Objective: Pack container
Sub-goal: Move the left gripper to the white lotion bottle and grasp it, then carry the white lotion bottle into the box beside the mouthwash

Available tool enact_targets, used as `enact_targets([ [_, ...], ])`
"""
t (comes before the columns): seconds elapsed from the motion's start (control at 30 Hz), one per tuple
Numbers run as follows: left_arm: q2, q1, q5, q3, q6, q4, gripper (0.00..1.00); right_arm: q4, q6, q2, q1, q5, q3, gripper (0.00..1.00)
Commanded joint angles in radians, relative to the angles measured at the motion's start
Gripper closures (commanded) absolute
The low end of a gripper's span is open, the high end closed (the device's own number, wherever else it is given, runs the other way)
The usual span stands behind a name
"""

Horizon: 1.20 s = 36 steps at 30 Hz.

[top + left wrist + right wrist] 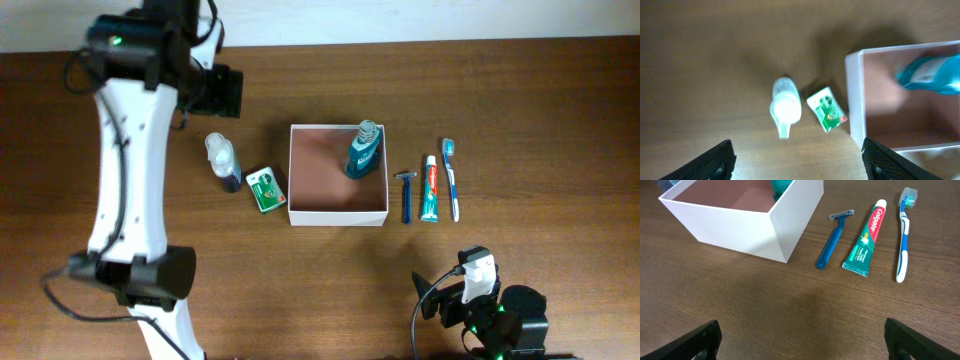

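The container (337, 214) is a white-walled square box with a pinkish-brown floor, mid-table. A teal bottle (362, 150) stands in its far right corner. Left of it lie a white bottle (222, 161) and a green packet (267, 189). Right of it lie a blue razor (406, 193), a toothpaste tube (431, 188) and a blue toothbrush (452, 178). My left gripper (800, 160) is open and empty, high above the white bottle (785, 104) and packet (827, 108). My right gripper (800, 340) is open and empty, low near the table's front edge, facing the container (785, 227), razor (832, 245), toothpaste (866, 241) and toothbrush (904, 235).
The left arm's white links (125, 170) stretch along the table's left side from its base near the front edge. The right arm's base (490, 320) sits at the front right. A pale wall strip runs along the table's far edge.
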Motion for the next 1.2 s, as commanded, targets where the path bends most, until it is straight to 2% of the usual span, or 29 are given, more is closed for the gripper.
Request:
enact_targets([
  [0.0,0.05,0.011,0.023,-0.15,-0.045,0.053,0.18,0.002,0.007,-0.008,0.005,-0.012,-0.005,0.01],
  [0.3,0.061,0.014,0.014,-0.448,-0.074,0.27,0.18,0.002,0.007,-0.008,0.005,-0.012,-0.005,0.0],
  [0.47,0.066,0.014,0.013,-0.539,-0.076,0.354,0.24,0.002,0.007,-0.008,0.005,-0.012,-0.005,0.01],
  [0.77,0.067,0.014,0.009,-0.563,-0.082,0.363,0.46,0.002,0.007,-0.008,0.005,-0.012,-0.005,0.01],
  [0.93,0.067,0.014,0.009,-0.563,-0.081,0.354,0.53,0.002,0.007,-0.008,0.005,-0.012,-0.005,0.01],
  [1.07,0.066,0.014,0.009,-0.562,-0.081,0.341,0.72,0.002,0.007,-0.008,0.005,-0.012,-0.005,0.01],
  [1.17,0.066,0.014,0.005,-0.54,-0.081,0.311,0.78,0.002,0.007,-0.008,0.005,-0.012,-0.005,0.01],
])
